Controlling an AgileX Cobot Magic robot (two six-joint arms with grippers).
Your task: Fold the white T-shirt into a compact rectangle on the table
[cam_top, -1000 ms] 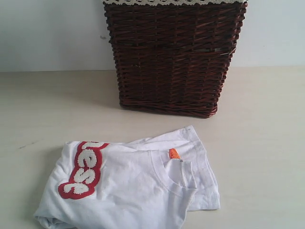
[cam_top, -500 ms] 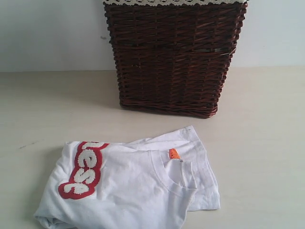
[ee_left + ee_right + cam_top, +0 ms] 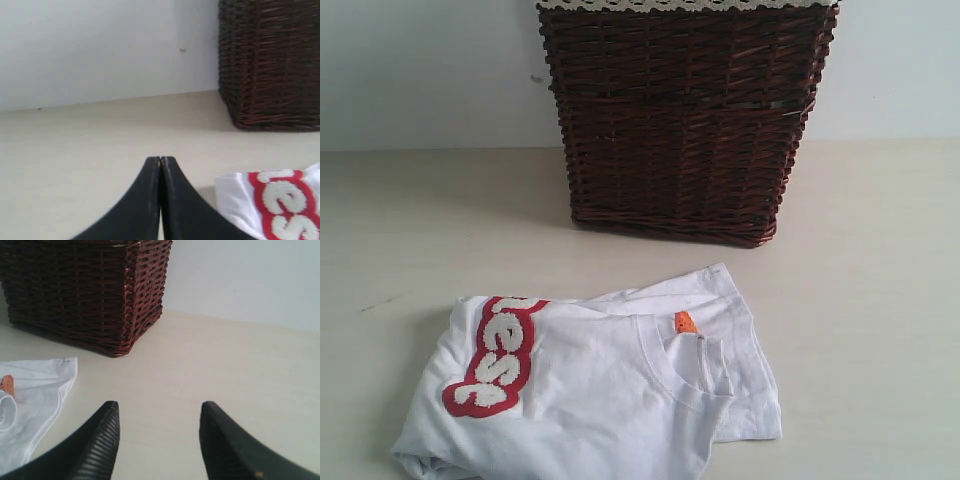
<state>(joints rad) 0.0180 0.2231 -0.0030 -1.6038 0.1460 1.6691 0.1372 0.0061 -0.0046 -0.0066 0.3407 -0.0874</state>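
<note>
White T-shirt [image 3: 600,400] lies loosely folded on the table [image 3: 880,330] in my exterior view, red lettering up, in front of the wicker basket [image 3: 685,120]. Left wrist: my left gripper [image 3: 160,161] is pinched closed and empty, the shirt just beside it. Right wrist: my right gripper [image 3: 159,407] stands parted over the table, holding nothing.
</note>
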